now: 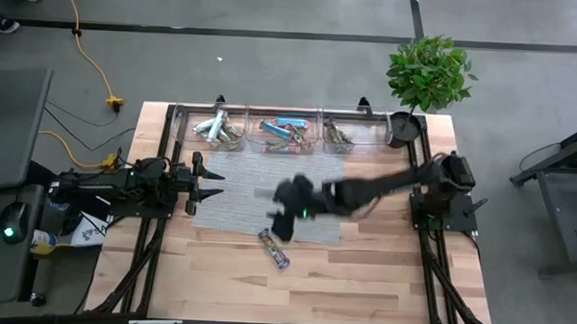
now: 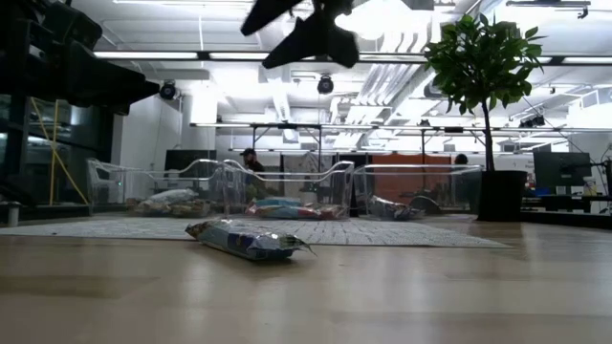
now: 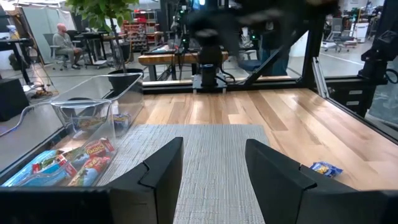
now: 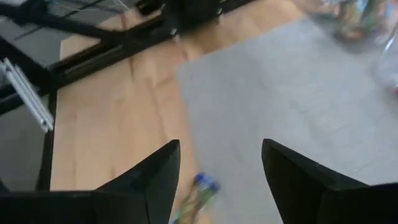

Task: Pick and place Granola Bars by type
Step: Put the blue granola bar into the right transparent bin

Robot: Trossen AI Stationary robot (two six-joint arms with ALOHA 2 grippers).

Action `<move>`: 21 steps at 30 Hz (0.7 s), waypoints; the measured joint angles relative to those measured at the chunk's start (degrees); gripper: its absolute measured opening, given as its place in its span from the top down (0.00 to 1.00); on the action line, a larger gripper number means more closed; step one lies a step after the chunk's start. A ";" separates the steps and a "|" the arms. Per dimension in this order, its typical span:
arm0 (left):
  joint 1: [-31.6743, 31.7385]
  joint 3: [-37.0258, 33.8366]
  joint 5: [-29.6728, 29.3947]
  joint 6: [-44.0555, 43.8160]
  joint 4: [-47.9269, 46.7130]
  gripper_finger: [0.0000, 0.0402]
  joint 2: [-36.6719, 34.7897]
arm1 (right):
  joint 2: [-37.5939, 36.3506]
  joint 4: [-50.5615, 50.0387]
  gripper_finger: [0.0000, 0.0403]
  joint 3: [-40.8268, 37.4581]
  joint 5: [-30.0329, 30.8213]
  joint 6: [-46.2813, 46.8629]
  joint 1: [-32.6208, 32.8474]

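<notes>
One granola bar in a blue shiny wrapper [image 1: 274,248] lies flat on the bare wood just off the grey mat's near edge, also seen in the low view [image 2: 249,239]. My right gripper [image 1: 283,222] hangs open above the mat's near edge, high over the table and a little to the far side of that bar. In its wrist view the blue bar [image 4: 196,196] shows below between the open fingers [image 4: 221,149], untouched. My left gripper [image 1: 214,182] waits open at the mat's left edge, and the bar [image 3: 324,168] lies far off it. Other bars lie in the bins.
Three clear bins stand in a row along the far edge: left [image 1: 213,129], middle [image 1: 285,133], right [image 1: 338,135], each holding bars. A potted plant [image 1: 426,75] stands at the far right corner. The grey mat [image 1: 259,185] covers the middle. Bare wood lies toward the near edge.
</notes>
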 joint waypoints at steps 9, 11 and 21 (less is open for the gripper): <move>-0.01 0.02 -0.01 0.00 0.00 0.57 -0.01 | 11.68 3.76 0.42 0.02 7.26 15.62 11.27; 0.01 0.00 -0.01 0.00 0.00 0.57 0.01 | 14.29 4.49 0.40 0.02 5.26 16.96 11.76; 0.00 0.00 0.00 0.02 0.02 0.57 -0.02 | 19.38 2.95 0.36 -0.07 -1.33 18.61 9.47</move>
